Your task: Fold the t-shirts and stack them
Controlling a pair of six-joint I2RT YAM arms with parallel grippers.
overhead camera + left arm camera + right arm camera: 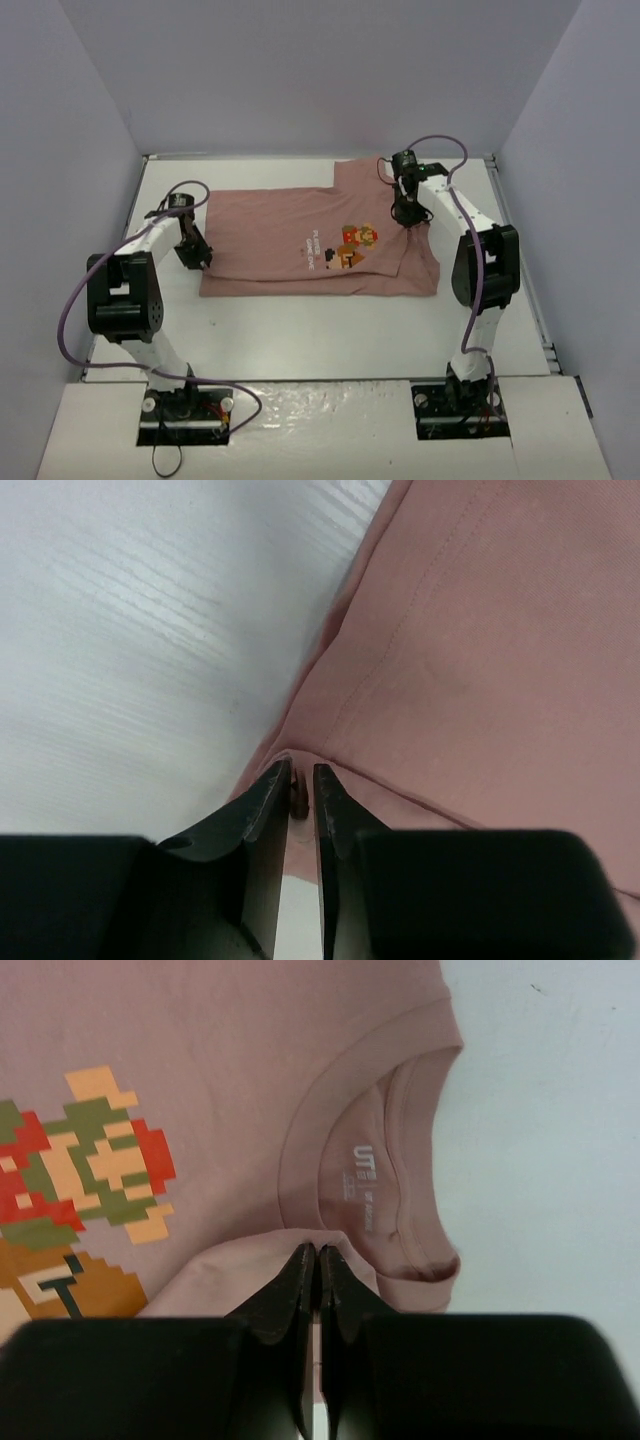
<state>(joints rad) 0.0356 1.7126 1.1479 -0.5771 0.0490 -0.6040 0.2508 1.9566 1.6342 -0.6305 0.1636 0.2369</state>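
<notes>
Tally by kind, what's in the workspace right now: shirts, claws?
Dusty-pink cotton t-shirt with pixel-figure print: 1
Black two-finger claws: 2 (left claw, right claw)
Total: 3

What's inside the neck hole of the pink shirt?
Inside the round collar of the dusty-pink cotton t-shirt you can see the back neckline with a small white printed label. Farther in, the shirt's inside is covered by its own front cloth.
</notes>
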